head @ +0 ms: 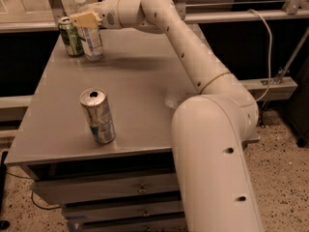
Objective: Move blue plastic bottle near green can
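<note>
The claw [86, 19], far left over the table [145, 105], hides part of the blue plastic bottle [92, 45].

The end effector [87, 19] is hanging at the far left corner of the table [145, 95], at the upper part of the blue plastic bottle [92, 43]. The bottle is standing just beside the green can [71, 36], and the pair is crowding that corner. The arm [193, 57] is stretching over the table's far right part, blocking that side, and its bulky lower link [212, 158] is covering the front right edge. A silver can [98, 116] is standing upright near the front left, well apart from the pair. The middle strip between them is lying open.
</note>
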Motion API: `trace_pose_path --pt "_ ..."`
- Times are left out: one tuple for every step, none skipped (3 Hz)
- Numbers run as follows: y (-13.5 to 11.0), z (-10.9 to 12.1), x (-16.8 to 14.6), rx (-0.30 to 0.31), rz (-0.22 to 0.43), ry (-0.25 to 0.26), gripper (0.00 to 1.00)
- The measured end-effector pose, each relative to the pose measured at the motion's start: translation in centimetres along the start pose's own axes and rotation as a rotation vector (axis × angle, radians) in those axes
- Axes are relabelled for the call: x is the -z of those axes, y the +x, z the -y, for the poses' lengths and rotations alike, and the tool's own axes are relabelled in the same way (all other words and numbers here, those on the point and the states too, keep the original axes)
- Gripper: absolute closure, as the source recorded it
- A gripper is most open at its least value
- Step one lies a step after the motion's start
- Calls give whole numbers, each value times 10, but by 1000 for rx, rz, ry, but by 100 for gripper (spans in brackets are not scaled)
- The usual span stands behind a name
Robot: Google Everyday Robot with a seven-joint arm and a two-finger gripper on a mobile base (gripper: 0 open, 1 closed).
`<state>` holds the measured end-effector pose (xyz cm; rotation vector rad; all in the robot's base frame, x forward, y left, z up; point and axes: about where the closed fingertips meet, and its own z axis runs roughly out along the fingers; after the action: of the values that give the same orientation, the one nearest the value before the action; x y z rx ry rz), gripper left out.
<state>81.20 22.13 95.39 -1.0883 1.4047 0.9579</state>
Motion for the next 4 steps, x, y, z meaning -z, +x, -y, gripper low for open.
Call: trace_pose_path --pt "2 5 2 2 5 17 36" --pt "2 8 5 5 8 27 12" --pt "3 9 5 3 9 28 0" --pt "3 9 6 3 10 28 0"
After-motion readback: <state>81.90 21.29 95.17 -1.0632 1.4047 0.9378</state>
